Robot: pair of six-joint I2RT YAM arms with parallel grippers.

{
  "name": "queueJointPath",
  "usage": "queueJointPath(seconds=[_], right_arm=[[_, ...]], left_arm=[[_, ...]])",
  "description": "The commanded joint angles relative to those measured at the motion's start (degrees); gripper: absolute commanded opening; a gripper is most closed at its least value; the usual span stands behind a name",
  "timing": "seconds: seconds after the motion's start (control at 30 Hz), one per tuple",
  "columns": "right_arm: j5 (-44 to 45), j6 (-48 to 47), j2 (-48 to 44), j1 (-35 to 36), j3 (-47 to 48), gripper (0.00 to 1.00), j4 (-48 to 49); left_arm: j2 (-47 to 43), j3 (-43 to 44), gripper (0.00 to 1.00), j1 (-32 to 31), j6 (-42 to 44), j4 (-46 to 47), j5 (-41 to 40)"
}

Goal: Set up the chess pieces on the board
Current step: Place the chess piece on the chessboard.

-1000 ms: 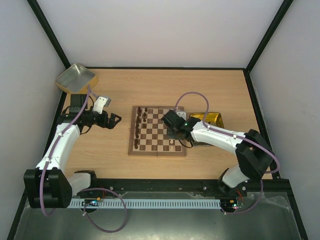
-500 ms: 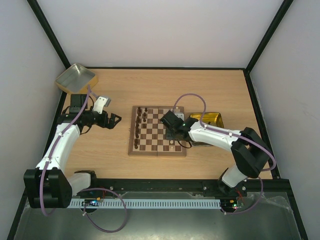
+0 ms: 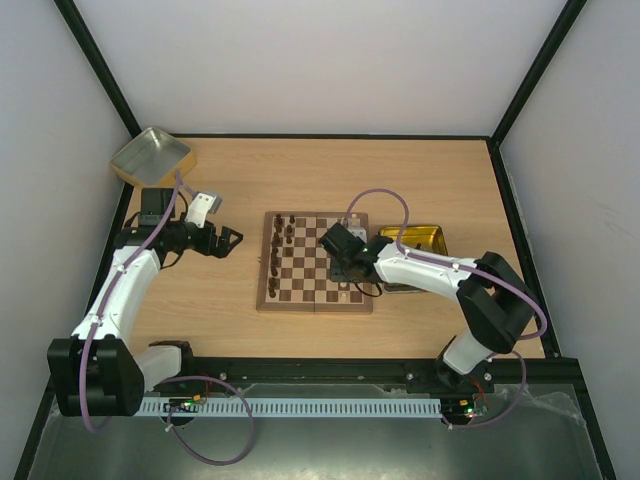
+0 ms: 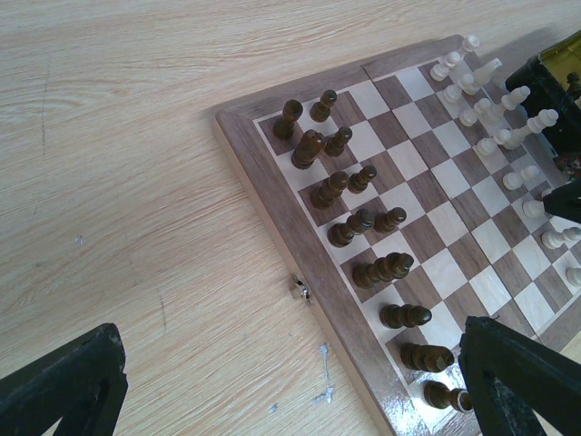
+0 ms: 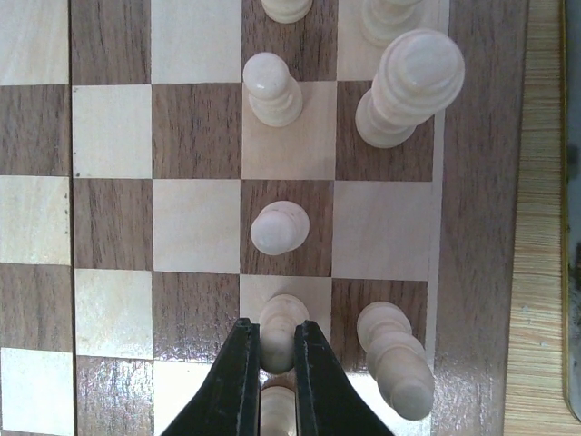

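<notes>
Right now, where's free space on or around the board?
Bare: the board's middle rows, between the dark pieces and the cream pieces; also the tabletop beyond the board. Crowded: the board's right edge, under the right arm.

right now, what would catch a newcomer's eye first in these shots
The right gripper is shut on a cream pawn near the right edge of the board. Dark pieces stand in two rows along its left edge, and the left gripper hangs open over the table beside it.

The white right arm (image 3: 430, 268) folds its elbow leftward, shifting the black right gripper (image 3: 347, 276) slightly across the checked wooden board (image 3: 310, 285).
</notes>
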Motion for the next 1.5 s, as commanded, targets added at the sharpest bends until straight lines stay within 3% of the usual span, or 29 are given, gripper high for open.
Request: queueJointPath(seconds=[0.0, 1.07, 1.47], right_arm=[[0.17, -0.56, 0.77, 0.45, -0.28, 0.04, 0.14], [1.9, 0.04, -1.56, 0.46, 2.72, 0.22, -2.32], [11.48, -0.38, -5.36, -0.74, 6.28, 0.23, -8.54]], left_arm=[[0.01, -0.73, 0.99, -0.29, 0.5, -0.31, 0.47], [0.05, -0.73, 0.99, -0.55, 0.49, -0.31, 0.47], [-0.12, -0.66, 0.99, -0.64, 0.5, -0.3, 0.29]])
